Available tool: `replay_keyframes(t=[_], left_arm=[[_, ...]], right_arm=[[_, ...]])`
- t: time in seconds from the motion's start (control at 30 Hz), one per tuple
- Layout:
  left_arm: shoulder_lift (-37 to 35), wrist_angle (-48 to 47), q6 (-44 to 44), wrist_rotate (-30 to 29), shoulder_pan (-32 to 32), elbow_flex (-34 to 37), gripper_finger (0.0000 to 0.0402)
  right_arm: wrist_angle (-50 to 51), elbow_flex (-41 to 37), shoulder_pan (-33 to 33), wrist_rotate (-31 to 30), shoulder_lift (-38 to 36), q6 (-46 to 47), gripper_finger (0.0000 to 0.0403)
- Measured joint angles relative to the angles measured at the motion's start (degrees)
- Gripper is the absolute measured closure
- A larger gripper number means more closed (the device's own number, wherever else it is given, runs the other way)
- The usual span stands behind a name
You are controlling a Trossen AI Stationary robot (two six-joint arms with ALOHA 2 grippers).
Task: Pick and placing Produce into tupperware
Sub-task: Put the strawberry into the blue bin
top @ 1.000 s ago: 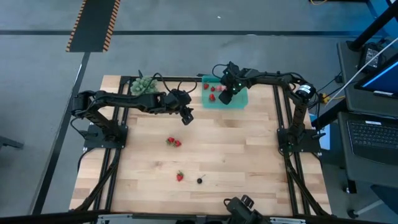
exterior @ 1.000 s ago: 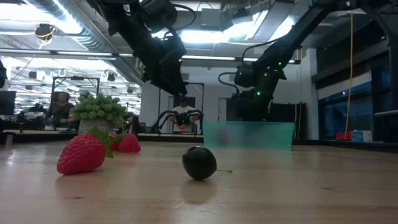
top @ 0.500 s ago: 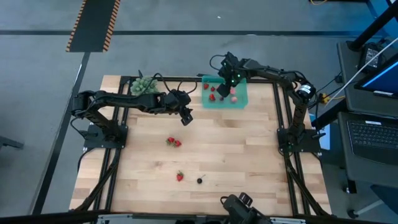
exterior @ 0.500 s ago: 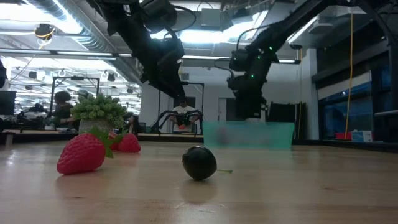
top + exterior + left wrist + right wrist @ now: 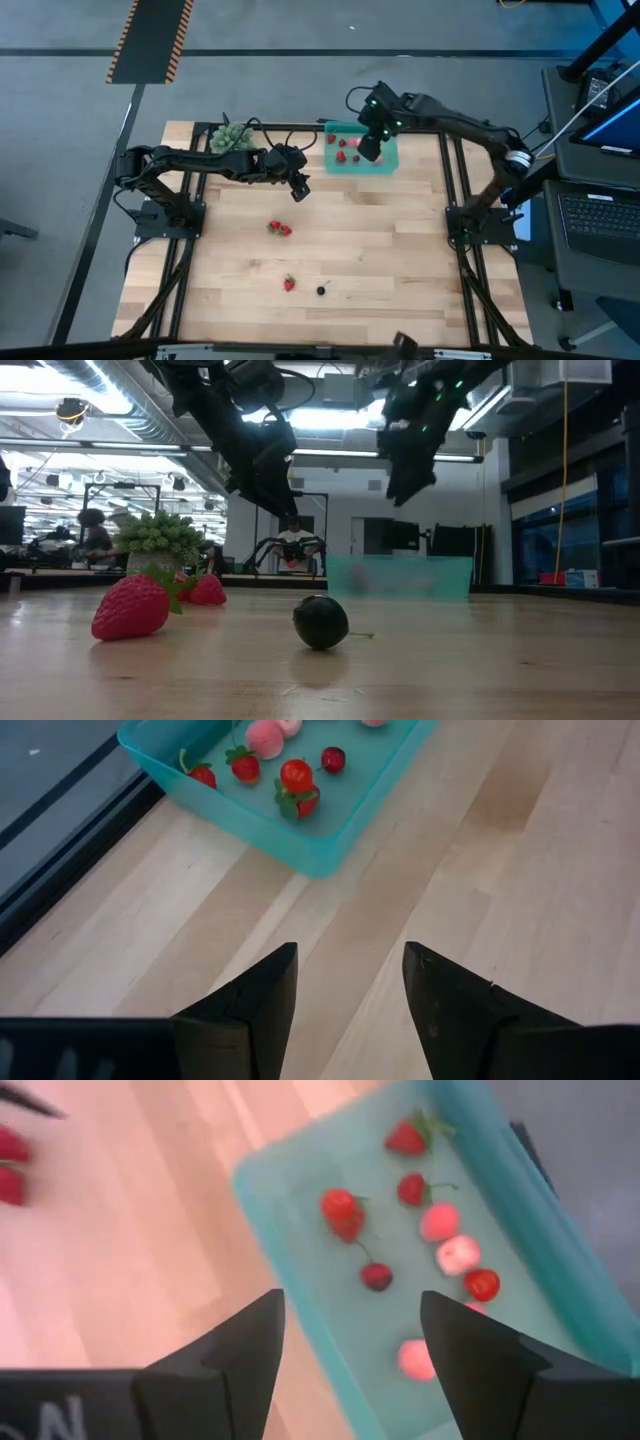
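Observation:
The teal tupperware [image 5: 387, 160] sits at the table's far edge and holds several red and pink fruit pieces [image 5: 342, 1210] plus a dark one [image 5: 377, 1276]. My right gripper [image 5: 350, 1370] hangs open high above the tray [image 5: 400, 575], holding nothing. My left gripper [image 5: 350, 1010] hovers open over bare wood just left of the tray [image 5: 300, 840]. On the table lie two strawberries together [image 5: 279, 229], a single strawberry [image 5: 289, 284] and a dark berry [image 5: 321, 291].
A bushy green leafy clump [image 5: 230, 138] sits at the far left corner of the table. Black frame rails [image 5: 455, 200] run along both sides. Open wood lies between the loose fruit and the tray.
My right gripper has risen from low inside the tray to well above it, staying over the tray. The fruit in the tray and on the table has kept its place.

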State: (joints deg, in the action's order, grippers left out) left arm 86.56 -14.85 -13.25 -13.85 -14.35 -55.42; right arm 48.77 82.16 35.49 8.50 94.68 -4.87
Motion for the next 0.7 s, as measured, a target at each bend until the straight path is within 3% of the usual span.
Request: replay_keyframes(t=[0.33,0.57,0.7], left_arm=[[0.0,-0.4,-4.6,0.0,2.3,0.0,0.0225],[0.0,-5.6,-6.1,6.3,6.9,0.0,0.0225],[-0.3,-10.3,-9.2,6.6,10.6,0.0,0.0225]], right_arm=[[-9.4,-12.4,-6.7,-1.5,-18.8,2.7,0.0167],[-14.4,-20.6,-11.9,-1.6,-28.6,7.3,0.0167],[-15.9,-23.3,-15.2,-1.7,-31.9,9.2,0.0167]])
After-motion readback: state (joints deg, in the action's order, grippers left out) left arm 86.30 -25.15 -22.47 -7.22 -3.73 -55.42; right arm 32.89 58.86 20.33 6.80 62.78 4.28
